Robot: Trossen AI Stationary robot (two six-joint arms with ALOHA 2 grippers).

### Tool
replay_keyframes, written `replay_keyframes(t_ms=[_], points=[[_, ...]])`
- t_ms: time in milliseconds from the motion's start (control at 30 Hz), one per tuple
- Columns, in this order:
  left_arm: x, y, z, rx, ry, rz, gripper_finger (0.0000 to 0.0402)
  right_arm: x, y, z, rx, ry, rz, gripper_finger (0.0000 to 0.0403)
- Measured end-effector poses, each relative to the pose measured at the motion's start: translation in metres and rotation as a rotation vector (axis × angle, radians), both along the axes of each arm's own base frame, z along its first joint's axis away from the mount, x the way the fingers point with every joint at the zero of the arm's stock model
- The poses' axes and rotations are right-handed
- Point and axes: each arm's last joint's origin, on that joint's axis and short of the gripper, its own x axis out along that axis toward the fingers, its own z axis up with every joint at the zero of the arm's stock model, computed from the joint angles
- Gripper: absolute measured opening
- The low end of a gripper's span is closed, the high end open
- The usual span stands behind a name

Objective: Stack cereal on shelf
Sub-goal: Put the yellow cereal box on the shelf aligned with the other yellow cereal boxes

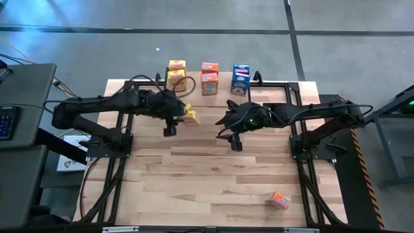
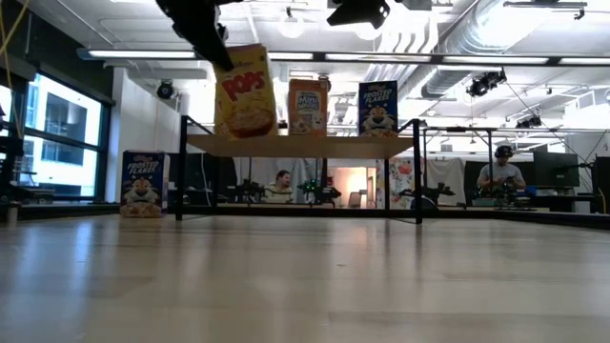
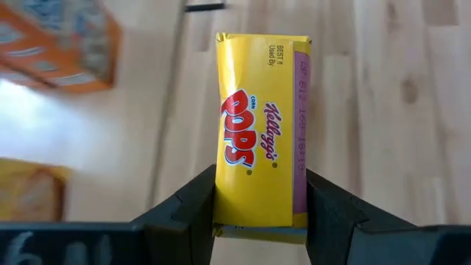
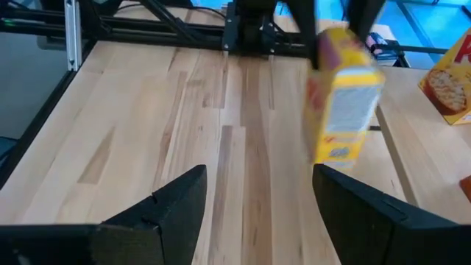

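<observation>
Nearest the front edge of the table (image 1: pixel 194 194), toward five o'clock, one small orange box (image 1: pixel 279 200) lies on its side by itself, well apart from both arms.

Near the middle of the table the two arms face each other. The left gripper (image 3: pixel 261 213) is clenched on a yellow Corn Pops box (image 3: pixel 261 129), its two fingers (image 3: pixel 195 202) pressing the box's broad faces. From above, this box (image 1: pixel 190 113) sits at the tip of the left arm, at about eleven o'clock from the table's centre. From table height the box (image 2: pixel 244 92) hangs in the air, tilted, just in front of the shelf's left end; whether it touches the plank cannot be told.

The right gripper (image 4: pixel 257 199), at about one o'clock from the table's centre, is spread wide and holds nothing; bare wood shows between its fingers. Its camera sees the yellow box (image 4: pixel 340 92) ahead, held up off the table.

Farther back, at twelve o'clock, stands the shelf (image 2: pixel 300 144). On its plank stand an orange box (image 2: pixel 308 107) and a blue box (image 2: pixel 377 108), upright and apart. From above, more boxes stand around it, including two yellow ones (image 1: pixel 176 74). A blue box (image 2: pixel 142 184) stands on the table left of the shelf.

Beyond the table, two people sit at desks in the room.
</observation>
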Motion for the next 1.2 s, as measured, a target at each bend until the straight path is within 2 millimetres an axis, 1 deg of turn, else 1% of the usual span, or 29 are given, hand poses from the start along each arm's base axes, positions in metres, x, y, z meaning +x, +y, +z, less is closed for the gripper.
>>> replay_keyframes(t_ms=[267, 433, 533, 833, 967, 1067, 1200], points=[[-0.021, 0.029, 0.011, 0.084, -0.008, 0.041, 0.0149, 0.000, -0.002, 0.000, -0.049, -0.003, -0.039, 0.0241], [-0.030, 0.042, 0.013, 0.087, 0.003, 0.053, 0.0149, 0.000, -0.002, 0.000, -0.054, -0.003, -0.036, 0.0241], [-0.034, 0.048, 0.021, 0.083, 0.015, 0.080, 0.0149, 0.000, -0.002, 0.000, -0.054, -0.003, -0.036, 0.0241], [-0.043, 0.046, 0.062, 0.132, -0.034, 0.082, 0.0149, 0.000, -0.002, 0.000, -0.053, -0.002, -0.038, 0.0241], [-0.048, 0.045, 0.076, 0.171, -0.024, 0.077, 0.0149, 0.000, -0.003, 0.000, -0.054, -0.002, -0.038, 0.0241], [-0.051, 0.047, 0.081, 0.171, -0.002, 0.089, 0.0149, 0.000, -0.003, 0.000, -0.051, -0.002, -0.039, 0.0241], [-0.051, 0.053, 0.079, 0.161, 0.053, 0.095, 0.0149, 0.000, -0.003, 0.000, -0.051, -0.002, -0.039, 0.0241]])
